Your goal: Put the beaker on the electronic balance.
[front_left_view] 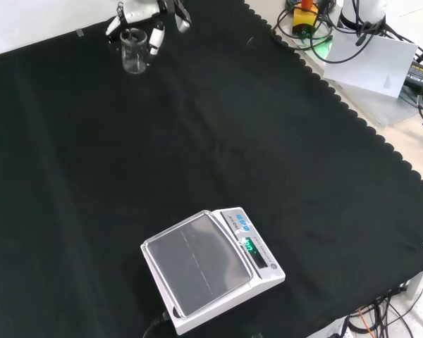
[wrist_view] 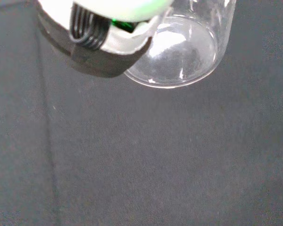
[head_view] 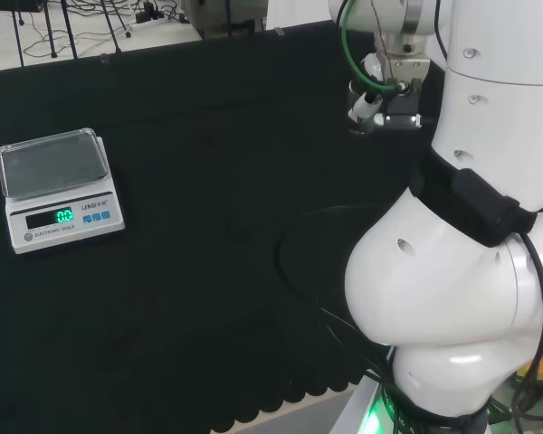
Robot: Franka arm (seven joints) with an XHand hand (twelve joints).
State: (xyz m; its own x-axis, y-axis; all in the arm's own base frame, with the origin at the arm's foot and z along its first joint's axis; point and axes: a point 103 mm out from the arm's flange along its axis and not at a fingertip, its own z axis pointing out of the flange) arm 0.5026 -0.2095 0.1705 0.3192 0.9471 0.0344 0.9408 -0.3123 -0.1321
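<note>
Black cloth (front_left_view: 218,141) under my hand (front_left_view: 144,14), fingers closed on the beaker (front_left_view: 134,53): light, slippery, breakable glass, so I'd keep my grip.

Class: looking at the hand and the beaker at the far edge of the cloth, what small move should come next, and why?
Probably keep the robot hand closed on the beaker and carry it to the balance. The fingers are closed on the upright glass, which seems to hang above the cloth, far from the balance, whose pan is bare.
</note>
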